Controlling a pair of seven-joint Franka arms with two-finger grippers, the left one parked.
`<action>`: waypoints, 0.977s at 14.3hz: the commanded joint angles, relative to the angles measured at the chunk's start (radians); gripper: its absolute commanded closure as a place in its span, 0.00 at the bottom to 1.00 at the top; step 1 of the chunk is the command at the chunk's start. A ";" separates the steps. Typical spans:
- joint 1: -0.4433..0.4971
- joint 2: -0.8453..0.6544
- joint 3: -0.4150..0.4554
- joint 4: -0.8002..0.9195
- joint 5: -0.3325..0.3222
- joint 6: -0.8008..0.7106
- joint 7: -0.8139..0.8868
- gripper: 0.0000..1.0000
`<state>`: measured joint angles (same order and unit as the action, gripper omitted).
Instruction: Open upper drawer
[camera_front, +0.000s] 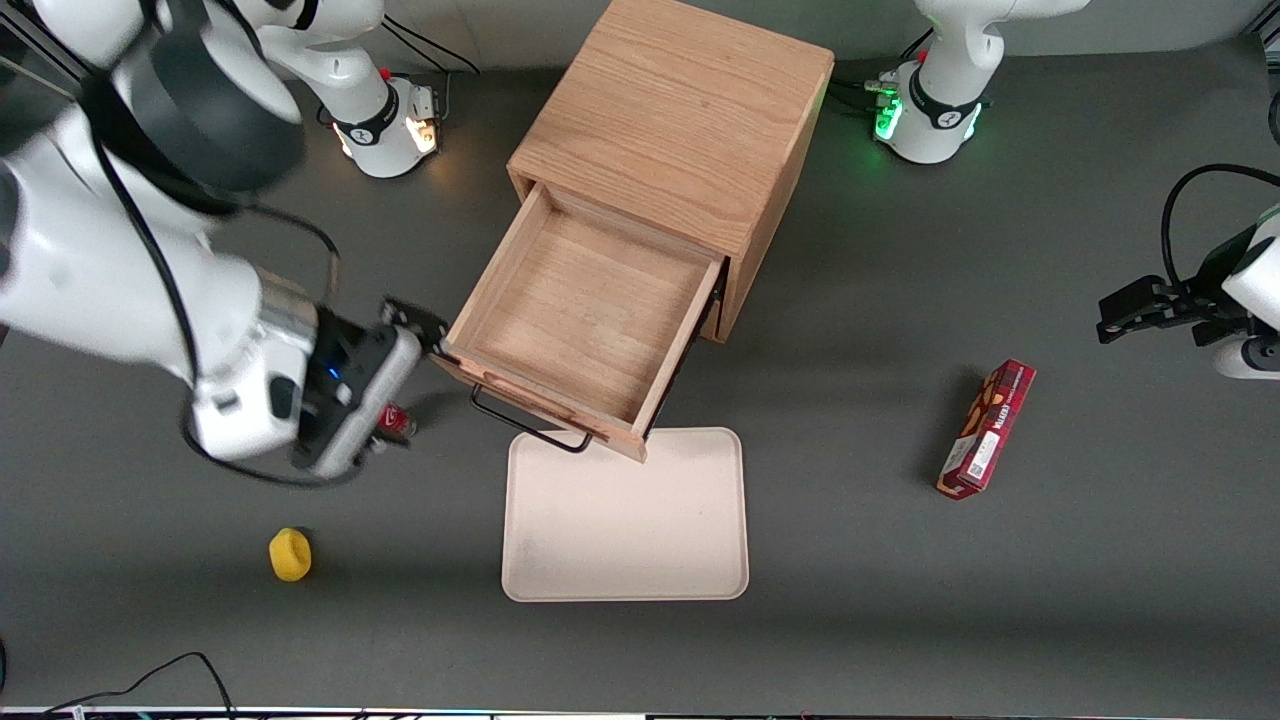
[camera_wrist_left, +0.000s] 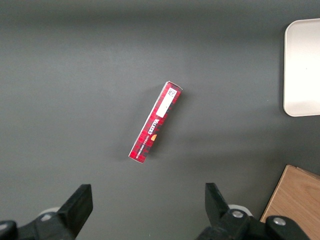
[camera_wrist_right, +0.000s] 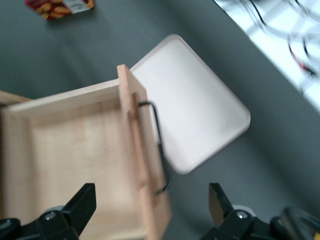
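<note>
The upper drawer (camera_front: 585, 315) of the light oak cabinet (camera_front: 680, 110) stands pulled far out, with its inside bare. Its black bar handle (camera_front: 525, 420) runs along the front, just over the edge of a tray. My right gripper (camera_front: 408, 372) is open and empty. It hovers by the end of the drawer front that lies toward the working arm's end of the table. In the right wrist view the gripper (camera_wrist_right: 152, 200) has its fingers wide apart, with the drawer (camera_wrist_right: 65, 150) front's end and the handle (camera_wrist_right: 160, 145) between them, untouched. The lower drawer is hidden.
A cream tray (camera_front: 625, 520) lies in front of the drawer, also seen in the right wrist view (camera_wrist_right: 195, 115). A yellow object (camera_front: 290, 553) lies nearer the front camera than the gripper. A red box (camera_front: 987, 428) lies toward the parked arm's end.
</note>
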<state>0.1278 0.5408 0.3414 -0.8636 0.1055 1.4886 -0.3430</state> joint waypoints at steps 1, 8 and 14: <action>-0.004 -0.118 -0.073 -0.040 -0.012 -0.138 0.316 0.00; -0.010 -0.489 -0.389 -0.634 -0.058 -0.143 0.377 0.00; -0.011 -0.743 -0.415 -1.094 -0.087 0.209 0.406 0.00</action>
<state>0.0982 -0.1052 -0.0644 -1.8363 0.0483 1.6294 0.0295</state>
